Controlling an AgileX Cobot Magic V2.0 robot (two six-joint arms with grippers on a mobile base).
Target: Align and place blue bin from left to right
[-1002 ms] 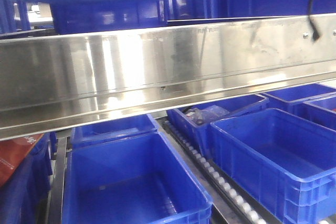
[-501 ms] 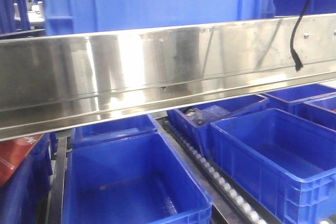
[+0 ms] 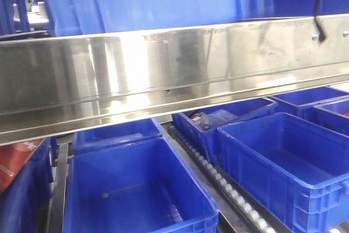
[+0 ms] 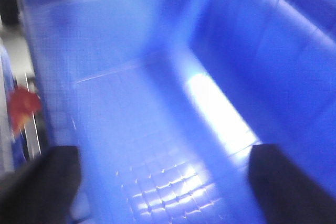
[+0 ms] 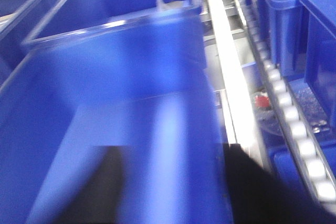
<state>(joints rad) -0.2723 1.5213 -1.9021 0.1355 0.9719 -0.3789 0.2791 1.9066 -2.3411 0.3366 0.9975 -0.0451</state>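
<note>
The blue bin [image 3: 152, 1] shows as a large light-blue wall above the steel rail, its top left corner tilted. In the left wrist view I look down into the bin's gridded floor [image 4: 136, 103]; my left gripper [image 4: 165, 182] is open, its dark fingers [image 4: 47, 182] wide apart with only the floor showing between them. My right gripper [image 5: 173, 182] straddles the blue bin's side wall [image 5: 105, 77]. One finger is inside the wall, the other outside, and the wall fills the gap. Both wrist views are blurred.
A steel rail [image 3: 174, 75] crosses the front view. Below it stand royal-blue bins [image 3: 136, 189] [image 3: 283, 162], one holding items [image 3: 218, 118], beside a roller track [image 3: 229, 189]. A black cable [image 3: 322, 9] hangs at the top right. A red object [image 3: 16, 162] lies at the left.
The blue bin came down from the top of the front view until it fills the space behind the rail, and now it has tilted. The black cable swung left, then back right.
</note>
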